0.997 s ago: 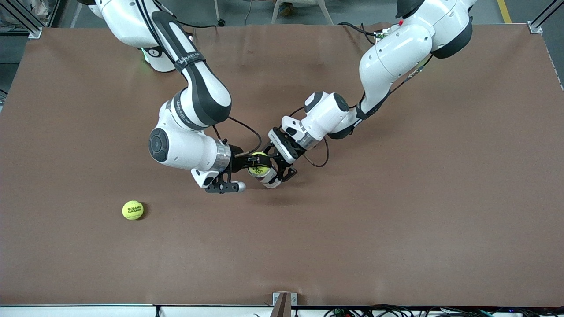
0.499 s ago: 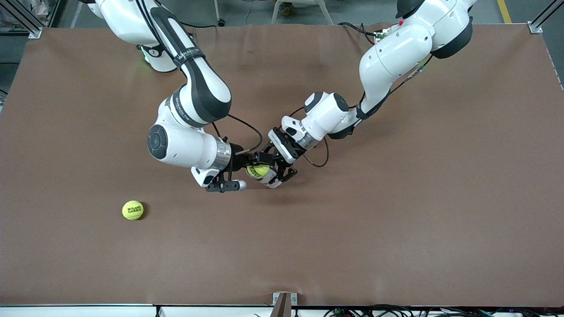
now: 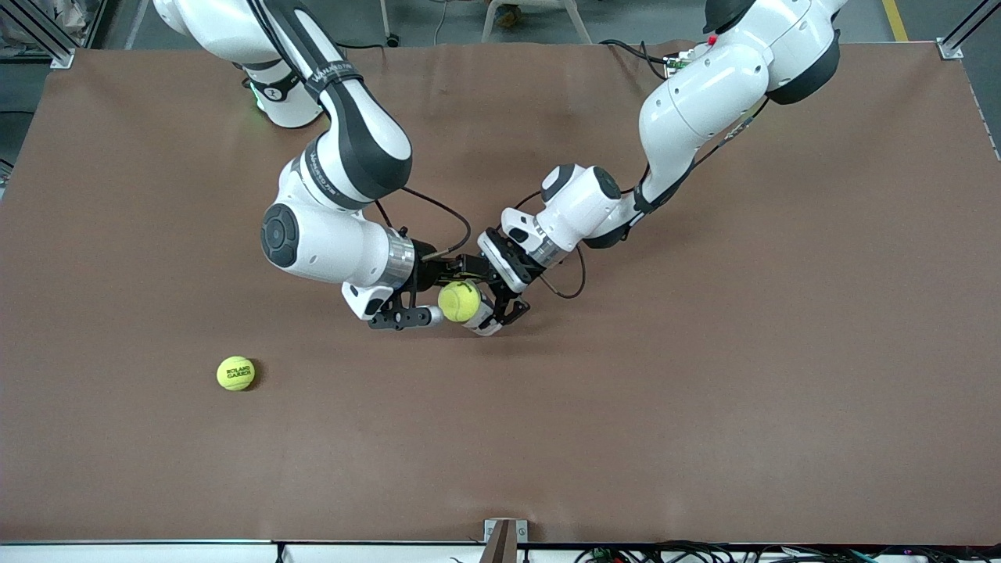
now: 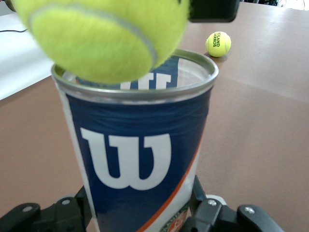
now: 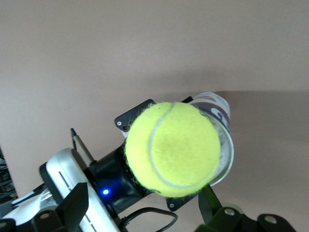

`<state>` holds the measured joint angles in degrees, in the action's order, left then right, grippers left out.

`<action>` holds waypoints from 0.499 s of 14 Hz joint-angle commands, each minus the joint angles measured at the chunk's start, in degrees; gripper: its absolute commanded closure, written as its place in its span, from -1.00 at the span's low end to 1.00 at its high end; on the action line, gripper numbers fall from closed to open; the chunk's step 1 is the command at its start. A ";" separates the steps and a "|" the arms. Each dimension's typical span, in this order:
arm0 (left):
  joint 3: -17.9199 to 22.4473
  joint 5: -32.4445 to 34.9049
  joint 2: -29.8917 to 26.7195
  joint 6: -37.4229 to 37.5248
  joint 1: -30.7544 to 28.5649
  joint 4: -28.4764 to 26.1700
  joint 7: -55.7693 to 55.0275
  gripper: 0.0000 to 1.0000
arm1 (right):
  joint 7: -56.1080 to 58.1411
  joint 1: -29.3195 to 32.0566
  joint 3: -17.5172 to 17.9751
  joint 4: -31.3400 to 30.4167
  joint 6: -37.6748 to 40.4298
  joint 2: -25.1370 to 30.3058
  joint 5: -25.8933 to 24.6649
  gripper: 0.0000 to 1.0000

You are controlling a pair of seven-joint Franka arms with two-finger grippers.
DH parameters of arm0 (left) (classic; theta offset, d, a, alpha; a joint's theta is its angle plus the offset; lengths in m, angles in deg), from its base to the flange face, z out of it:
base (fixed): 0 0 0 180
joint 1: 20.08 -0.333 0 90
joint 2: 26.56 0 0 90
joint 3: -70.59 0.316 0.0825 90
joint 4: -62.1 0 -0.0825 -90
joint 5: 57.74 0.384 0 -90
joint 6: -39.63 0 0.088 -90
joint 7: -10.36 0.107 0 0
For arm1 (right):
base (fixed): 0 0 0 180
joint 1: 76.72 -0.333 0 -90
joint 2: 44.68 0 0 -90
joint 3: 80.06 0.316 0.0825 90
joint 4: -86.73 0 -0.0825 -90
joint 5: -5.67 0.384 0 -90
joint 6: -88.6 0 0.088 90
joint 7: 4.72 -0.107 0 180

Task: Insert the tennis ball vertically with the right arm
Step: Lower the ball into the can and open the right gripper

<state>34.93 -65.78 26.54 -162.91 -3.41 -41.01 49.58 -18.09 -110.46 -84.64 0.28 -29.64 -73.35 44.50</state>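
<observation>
Brown table (image 3: 704, 391) holds both arms near its middle. The left gripper (image 4: 140, 220) squeezes a blue can (image 4: 137, 159) that is tilted, and a tennis ball (image 3: 459, 302) sits at the can's open top. The right gripper (image 3: 450, 274) is wide apart just beside that ball, and a second ball (image 3: 235, 373) lies toward the right arm's end.

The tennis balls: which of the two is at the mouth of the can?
The tennis ball sitting at the open rim of the blue can held in the left gripper. The other ball lies alone on the table, toward the right arm's end.
</observation>
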 commanded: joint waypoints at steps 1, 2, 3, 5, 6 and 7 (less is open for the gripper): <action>-0.20 -0.13 0.60 -0.93 0.03 0.28 0.67 -0.53 | -1.39 -0.45 -0.25 -1.17 -0.14 1.07 -3.41 -1.00; -0.20 -0.04 0.60 -0.93 0.03 0.28 0.59 -0.53 | -1.39 -0.45 -0.25 -1.26 -0.14 1.07 -3.50 -1.00; -0.20 0.31 0.60 -0.93 -0.06 0.28 0.67 -0.53 | -1.39 -0.45 -0.25 -1.44 -0.23 1.07 -3.84 -1.00; -0.20 0.31 0.60 -0.93 -0.23 0.28 0.59 -0.53 | -1.39 -0.53 -0.25 -1.44 -0.23 0.98 -4.81 -1.00; -0.20 0.31 0.51 -0.93 -0.23 0.28 0.59 -0.53 | -1.30 -0.53 -0.25 -1.44 -0.05 1.07 -4.81 -1.00; -0.20 0.31 0.51 -0.93 -0.23 0.28 0.59 -0.53 | -1.30 -0.45 -0.34 -1.26 0.03 1.24 -4.81 -1.00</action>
<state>34.94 -65.77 26.54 -162.94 -3.43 -41.02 49.59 -18.23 -110.47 -84.65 0.02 -29.64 -73.36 41.10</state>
